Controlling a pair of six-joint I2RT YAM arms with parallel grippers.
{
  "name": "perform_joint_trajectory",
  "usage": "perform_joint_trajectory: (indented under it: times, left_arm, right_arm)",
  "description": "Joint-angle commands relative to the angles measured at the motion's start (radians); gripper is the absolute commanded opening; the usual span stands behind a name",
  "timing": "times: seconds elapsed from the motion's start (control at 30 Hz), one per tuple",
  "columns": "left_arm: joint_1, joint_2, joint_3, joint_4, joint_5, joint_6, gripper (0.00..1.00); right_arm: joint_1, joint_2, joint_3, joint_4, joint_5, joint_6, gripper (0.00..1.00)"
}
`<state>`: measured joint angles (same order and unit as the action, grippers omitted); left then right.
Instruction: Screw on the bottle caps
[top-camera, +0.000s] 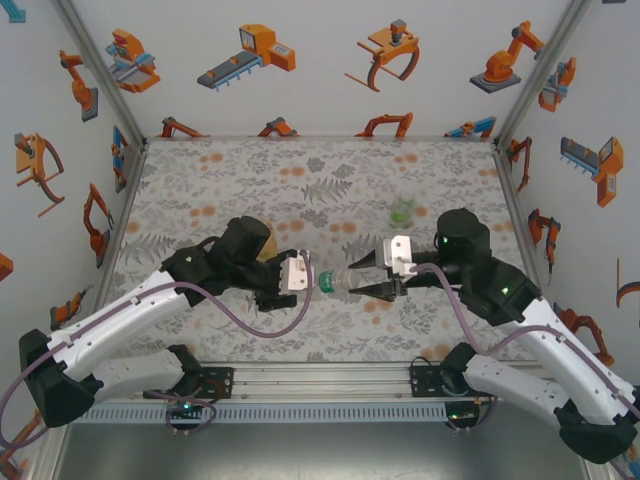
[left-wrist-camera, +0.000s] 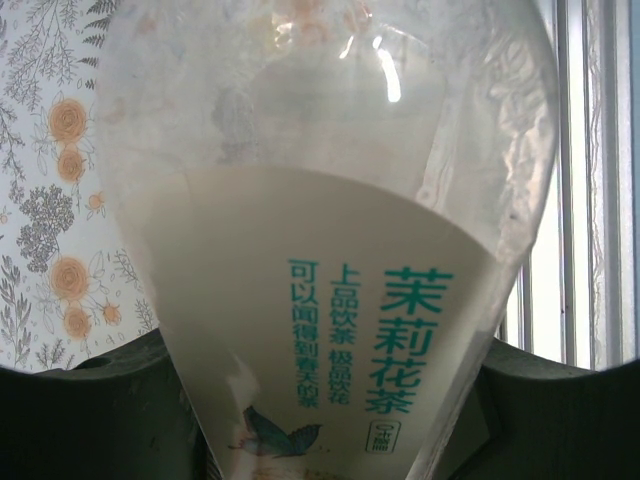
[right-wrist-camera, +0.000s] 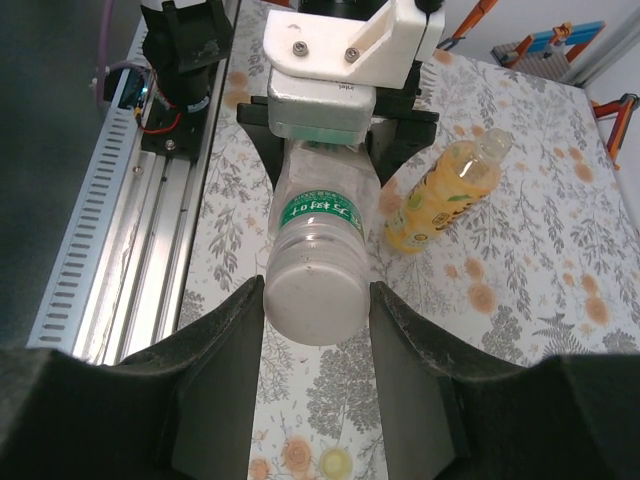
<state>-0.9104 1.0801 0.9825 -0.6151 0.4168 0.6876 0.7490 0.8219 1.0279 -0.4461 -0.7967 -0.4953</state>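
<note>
You have the slim clear bottle (right-wrist-camera: 315, 250) up off the table (top-camera: 200, 190), slung level between the two arms, so its long axis runs straight from one gripper to the other. The left gripper (right-wrist-camera: 330, 140) is clamped on the body, toward the base end. A little teal shows under its jaws, but you cannot tell from here how far the cap is seated. The right gripper (right-wrist-camera: 316, 300) pinches the cap end, with a finger pressed to each side of it. Both arms are equally close, each already on its own end, so the coming twist likely turns on keeping the two wrists in line with that axis. If either drifts off it, the cap may bind or cross-thread. The amber bottle (right-wrist-camera: 445, 195) stands upright just beyond the left gripper, and the short green bottle (top-camera: 403, 210) stands farther back, nearer the right arm.
</note>
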Motion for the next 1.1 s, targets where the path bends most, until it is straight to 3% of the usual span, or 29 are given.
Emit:
perform_joint_trajectory:
  times: [0.0,1.07]
  left_arm:
    - [-0.007,-0.009,0.036,-0.015,0.036,0.009,0.01]
    - [-0.015,0.015,0.054,-0.047,0.044,0.011,0.01]
  right_arm:
    - [0.009,0.009,0.018,0.001,-0.024,-0.018,0.12]
    - [0.047,0.040,0.063,-0.033,0.028,-0.003,0.01]
